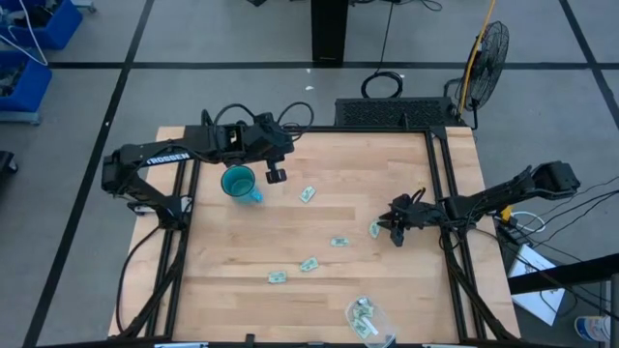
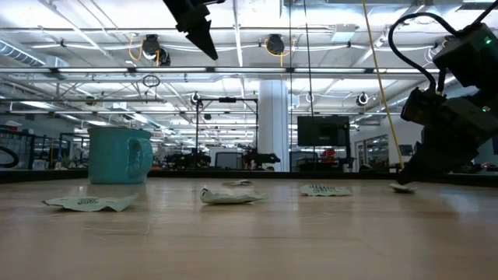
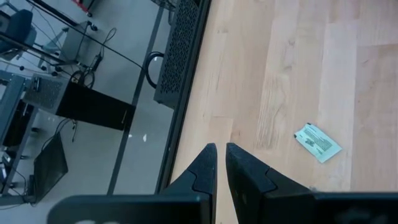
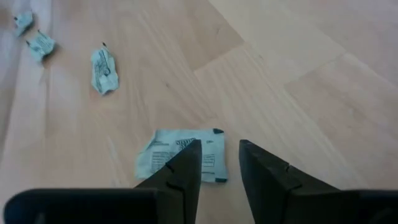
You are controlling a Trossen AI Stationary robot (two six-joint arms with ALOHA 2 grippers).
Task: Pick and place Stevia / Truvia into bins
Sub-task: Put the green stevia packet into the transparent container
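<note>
Five sachets lie loose on the wooden counter (image 1: 319, 203), and more sit inside the clear plastic tub (image 1: 368, 320) at the counter's front edge (the exact number in there is hard to tell). The loose ones are: one sachet (image 1: 308, 194) just right of the teal mug (image 1: 238, 182), one (image 1: 338, 242) near the middle, two toward the front (image 1: 309, 264) (image 1: 278, 277), and one (image 1: 374, 229) directly at the right gripper (image 1: 397, 232).

The right gripper is low over the counter on the right side, its jaws a little apart and straddling the edge of that last sachet (image 4: 183, 155); in the right wrist view the paper lies flat on the wood, partly under the tips, and is not lifted. Whether the fingers (image 4: 181, 174) actually touch it cannot be told. Farther off in that view are a crumpled sachet (image 4: 103, 70) and two more (image 4: 41, 45) (image 4: 22, 20).

The left gripper (image 1: 276, 176) hangs above the counter just right of the mug, well clear of the surface in the low view (image 2: 204, 35). Its jaws are almost together, with only a thin slit between them and nothing held (image 3: 219, 163). One flat sachet (image 3: 318, 142) lies on the wood beyond it.

The mug stands upright at the left rear of the counter, handle toward the right (image 2: 118, 155).
</note>
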